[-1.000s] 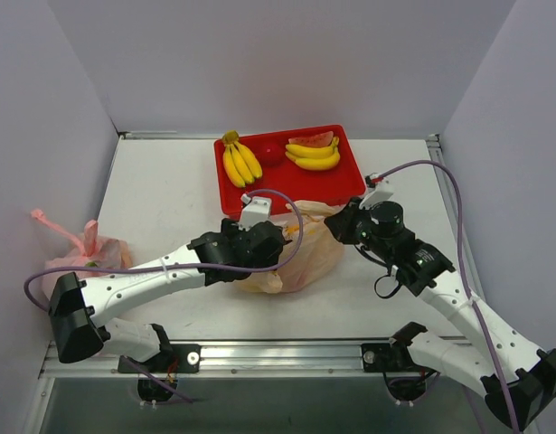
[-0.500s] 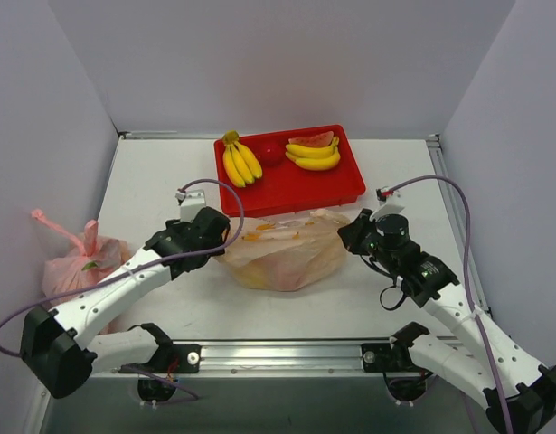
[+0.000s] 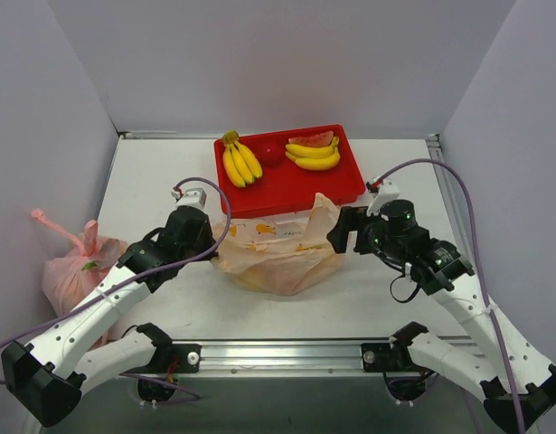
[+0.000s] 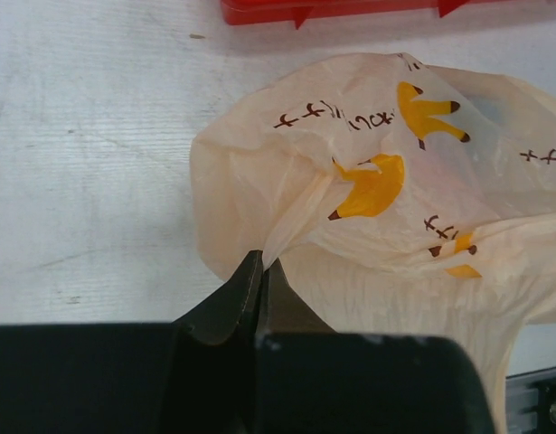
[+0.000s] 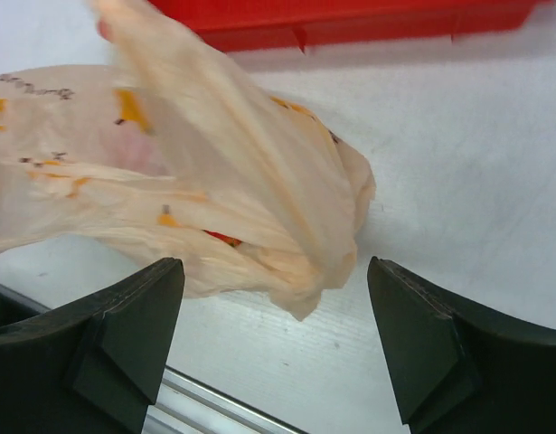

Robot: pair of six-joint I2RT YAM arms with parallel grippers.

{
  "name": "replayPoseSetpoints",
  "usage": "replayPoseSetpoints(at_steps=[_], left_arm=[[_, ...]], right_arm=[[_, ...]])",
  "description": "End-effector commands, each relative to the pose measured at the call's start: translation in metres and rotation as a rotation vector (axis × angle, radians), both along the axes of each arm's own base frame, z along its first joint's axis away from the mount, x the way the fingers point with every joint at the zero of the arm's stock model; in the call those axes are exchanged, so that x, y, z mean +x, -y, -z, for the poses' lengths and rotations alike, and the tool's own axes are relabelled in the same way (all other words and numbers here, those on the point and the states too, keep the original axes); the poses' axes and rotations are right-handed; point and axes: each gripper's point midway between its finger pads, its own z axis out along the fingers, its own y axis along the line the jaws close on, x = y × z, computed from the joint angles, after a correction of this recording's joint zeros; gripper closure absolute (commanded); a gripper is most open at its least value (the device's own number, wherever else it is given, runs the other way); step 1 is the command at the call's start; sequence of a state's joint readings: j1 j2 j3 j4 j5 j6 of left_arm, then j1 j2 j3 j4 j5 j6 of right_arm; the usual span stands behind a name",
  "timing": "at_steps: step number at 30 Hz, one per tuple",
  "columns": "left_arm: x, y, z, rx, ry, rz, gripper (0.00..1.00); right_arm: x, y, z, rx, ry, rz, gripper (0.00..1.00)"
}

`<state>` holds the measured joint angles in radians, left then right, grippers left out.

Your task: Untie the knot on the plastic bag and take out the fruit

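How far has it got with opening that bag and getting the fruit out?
Early on. Done: nothing certain; I cannot tell whether the knot is undone. In hand: the left claw is shut on a fold at the bag's left edge, and the right claw is open around its other end. Left: the fruit, a dim coloured bulge inside, has to come out.

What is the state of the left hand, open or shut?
Shut. The left hand has its fingers pressed together, pinching a fold of the plastic bag at the tips.
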<state>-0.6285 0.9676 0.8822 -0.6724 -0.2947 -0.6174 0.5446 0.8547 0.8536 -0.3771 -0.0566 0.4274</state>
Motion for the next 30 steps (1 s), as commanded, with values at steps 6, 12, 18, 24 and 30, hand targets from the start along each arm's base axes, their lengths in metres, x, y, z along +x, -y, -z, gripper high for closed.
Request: replayPoseSetpoints(at_steps=[6,12,18,24,30], left_arm=[[0.004,0.031,-0.043,-0.128,0.089,0.136,1.0],[0.001,0.033,-0.044,-0.132,0.084,0.156,1.0],[-0.009,0.022,-0.042,-0.113,0.072,0.146,1.0],[-0.019,0.009,-0.036,-0.099,0.052,0.111,1.0],[-0.029,0.005,-0.031,-0.104,0.031,0.111,1.0]], right_arm=[[-0.025,-0.05,-0.078,-0.209,0.13,-0.451,0.04],[-0.012,-0.094,-0.064,-0.364,0.137,-0.663,0.04],[0.007,-0.124,-0.02,-0.486,0.101,-0.767,0.04],[0.008,-0.148,0.025,-0.526,0.052,-0.848,0.03],[0.023,-0.136,0.072,-0.641,0.002,-0.781,0.03]])
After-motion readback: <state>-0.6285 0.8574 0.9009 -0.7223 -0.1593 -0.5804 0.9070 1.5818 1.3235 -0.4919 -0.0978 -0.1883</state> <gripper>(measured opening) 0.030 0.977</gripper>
